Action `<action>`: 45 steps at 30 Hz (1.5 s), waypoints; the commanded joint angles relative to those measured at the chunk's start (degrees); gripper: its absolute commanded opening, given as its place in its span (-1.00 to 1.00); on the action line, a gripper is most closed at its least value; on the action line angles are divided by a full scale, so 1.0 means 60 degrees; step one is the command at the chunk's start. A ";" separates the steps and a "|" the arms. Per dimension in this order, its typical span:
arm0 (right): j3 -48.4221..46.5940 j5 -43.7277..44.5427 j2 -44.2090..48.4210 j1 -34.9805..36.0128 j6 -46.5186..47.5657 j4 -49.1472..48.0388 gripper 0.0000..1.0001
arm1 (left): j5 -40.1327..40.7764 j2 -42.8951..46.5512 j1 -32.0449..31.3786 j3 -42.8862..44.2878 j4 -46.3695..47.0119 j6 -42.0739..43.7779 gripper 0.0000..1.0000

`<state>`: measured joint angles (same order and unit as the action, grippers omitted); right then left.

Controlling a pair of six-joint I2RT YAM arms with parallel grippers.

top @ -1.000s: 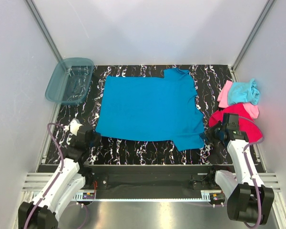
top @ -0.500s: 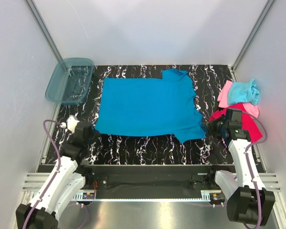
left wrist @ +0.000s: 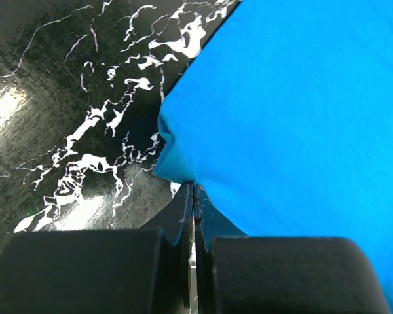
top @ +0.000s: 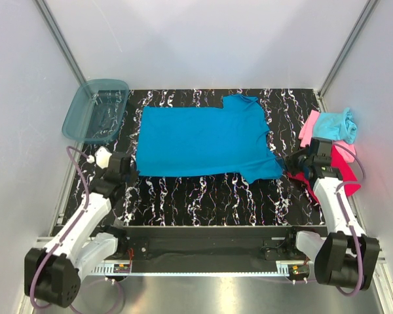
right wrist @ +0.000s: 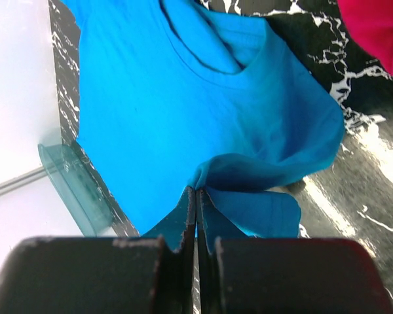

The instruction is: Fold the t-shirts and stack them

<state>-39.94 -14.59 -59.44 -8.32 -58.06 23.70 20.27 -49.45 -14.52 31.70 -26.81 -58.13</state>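
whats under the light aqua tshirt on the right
A light pink cloth t-shirt lies under the crumpled light aqua cloth t-shirt, showing at its edges; the covered middle cannot be seen.

Both arms are stretched forward and sit low, elbows down, each angled in toward the middle. The left tool has its fingers squeezed flat together, pinching the near-left corner of the blue tee. Same deal for the right tool: fingers closed tight on the tee's near-right corner.
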 commanded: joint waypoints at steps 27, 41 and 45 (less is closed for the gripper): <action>-0.1399 0.0381 -0.3540 -0.0064 -0.0371 -0.3114 -1.00 | 0.1704 -0.4912 -0.0114 0.3050 0.1626 -0.0024 -1.00; -0.1252 0.0147 -0.4419 -0.0035 -0.0299 -0.4873 -1.00 | 0.2026 -0.6098 -0.0128 0.3490 0.2183 -0.0082 -0.98; -0.1414 -0.0029 -0.4726 -0.0020 -0.0138 -0.5063 -0.86 | 0.2158 -0.6201 -0.0128 0.3520 0.2285 0.0034 -0.69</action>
<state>-45.78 -14.50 -86.52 -8.32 -59.96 -2.46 29.45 -86.46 -15.29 50.17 -16.16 -58.22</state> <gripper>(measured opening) 0.037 0.130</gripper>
